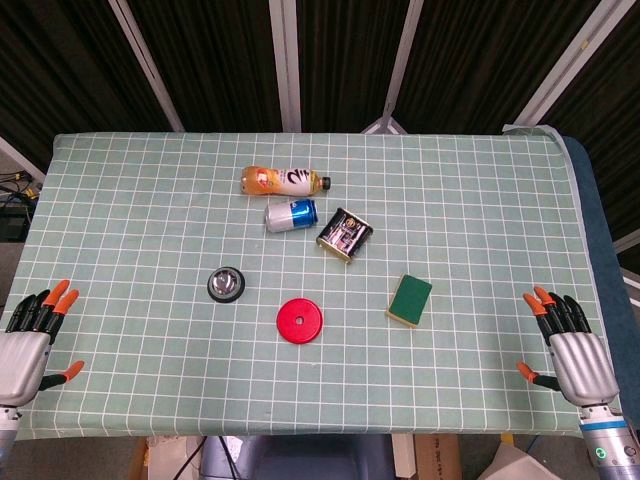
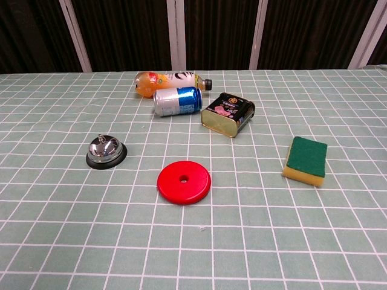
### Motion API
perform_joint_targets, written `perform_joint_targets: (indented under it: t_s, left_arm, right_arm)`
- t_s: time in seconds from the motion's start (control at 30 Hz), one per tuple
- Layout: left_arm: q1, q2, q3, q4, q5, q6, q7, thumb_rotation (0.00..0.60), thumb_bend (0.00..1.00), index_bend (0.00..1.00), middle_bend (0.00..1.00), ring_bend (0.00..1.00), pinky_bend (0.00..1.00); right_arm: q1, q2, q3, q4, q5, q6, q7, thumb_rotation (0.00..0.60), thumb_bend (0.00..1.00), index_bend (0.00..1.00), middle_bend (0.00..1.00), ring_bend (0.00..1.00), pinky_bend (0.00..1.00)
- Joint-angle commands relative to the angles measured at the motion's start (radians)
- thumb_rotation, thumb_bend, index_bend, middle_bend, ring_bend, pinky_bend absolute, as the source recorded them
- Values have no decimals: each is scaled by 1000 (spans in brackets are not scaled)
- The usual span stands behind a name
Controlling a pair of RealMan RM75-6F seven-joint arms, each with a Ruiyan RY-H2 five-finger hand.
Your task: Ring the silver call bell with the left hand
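A: Where's the domed silver call bell with the black base (image 1: 227,284)?
B: Left of centre on the checked green surface (image 1: 120,200), at nine o'clock from the flat red disc (image 1: 299,321); untouched.
A: Hands?
B: Left hand (image 1: 28,340) and right hand (image 1: 570,345) both wide, holding nothing.

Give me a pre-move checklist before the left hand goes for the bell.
1. Silver call bell in view, upright on its black base: ok.
2. Bell button on top uncovered: ok, chest view shows the knob free.
3. Left hand holds nothing, fingers apart: ok.
4. Path from the left hand to the bell: ok, only bare tablecloth between them.
5. Neighbours apart from the bell: ok, the red disc sits to its right with a gap; the can and bottle lie farther back.
6. Right hand out of the way: ok, hovering at the table's far right edge, holding nothing.
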Motion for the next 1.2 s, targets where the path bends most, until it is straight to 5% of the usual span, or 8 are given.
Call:
perform_joint_targets:
  t_s: [0.03,0.93,1.2]
  left_arm:
    - [1,0,0,0,1,1,2,600,133,0,0,0,0]
    - [-14,-11,-1,-2,-3,-27,34,600,147,0,0,0,0]
    - [-108,-37,-57,-46,-57,-142,142,600,242,0,0,0,0]
  right_arm:
    - [0,1,-1,0,-1,1,1,600,220,0,0,0,0]
    - [-9,7,-3,-1,-3,12,11,600,220,0,0,0,0]
    - [-10,7,-3,-3,-2,11,15,600,220,0,0,0,0]
